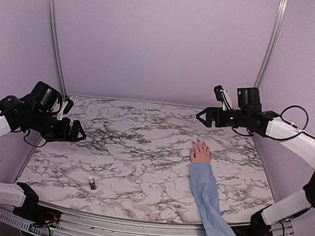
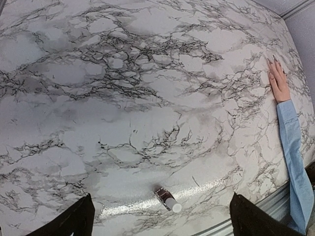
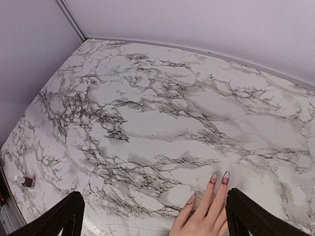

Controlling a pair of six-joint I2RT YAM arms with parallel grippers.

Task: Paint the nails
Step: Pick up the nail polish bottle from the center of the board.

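Landmark = blue-sleeved forearm (image 1: 212, 203), which comes in over the near table (image 1: 143, 155) edge right of centre and lies flat, angled slightly leftward away from that edge. Small dark bottle (image 1: 91, 182) with white cap stands upright well left of the forearm, close to the near edge. At the forearm's far end is a pink palm (image 1: 200, 154), face down, digits together and pointing away from the arm bases. The nails (image 3: 226, 175) are at its tips and touch the marble; in the right wrist view they look greyish with a reddish base. Left hand (image 1: 80, 131) is well left of the forearm, raised off the table, its arm bent in from the left wall and pointing inward; jaws spread wide, released, gripping nothing. Right hand (image 1: 201, 117) hovers just beyond the nails, elbow out at the right wall, wrist level and pointing left; jaws also wide apart, released.
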